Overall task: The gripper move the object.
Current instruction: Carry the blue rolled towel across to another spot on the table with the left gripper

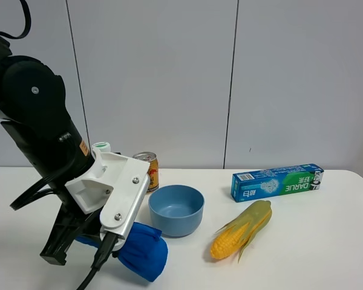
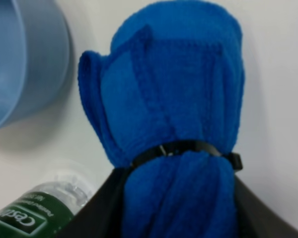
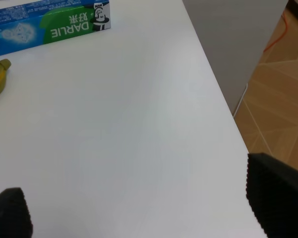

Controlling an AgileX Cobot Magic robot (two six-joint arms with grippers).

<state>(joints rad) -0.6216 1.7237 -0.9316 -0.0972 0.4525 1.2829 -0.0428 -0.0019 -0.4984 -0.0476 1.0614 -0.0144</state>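
Note:
A rolled blue towel (image 1: 144, 251) bound with a black tie lies at the front left of the white table, just in front of the blue bowl (image 1: 176, 209). My left gripper (image 1: 116, 243) is shut on the towel's tied end. In the left wrist view the towel (image 2: 174, 114) takes up the middle of the frame, with the black fingers (image 2: 107, 208) pressed on both sides of it. I cannot tell whether it rests on the table or hangs just above. My right gripper (image 3: 141, 206) is open and empty over bare table near the right edge; it is out of the exterior high view.
The blue bowl (image 2: 20, 59) sits close beside the towel. A green-labelled bottle (image 2: 35, 213) with a white cap (image 1: 101, 147) and a can (image 1: 150, 170) stand behind the left arm. A corn cob (image 1: 242, 229) and a toothpaste box (image 1: 277, 182) lie to the right. The table edge (image 3: 213, 99) is near the right gripper.

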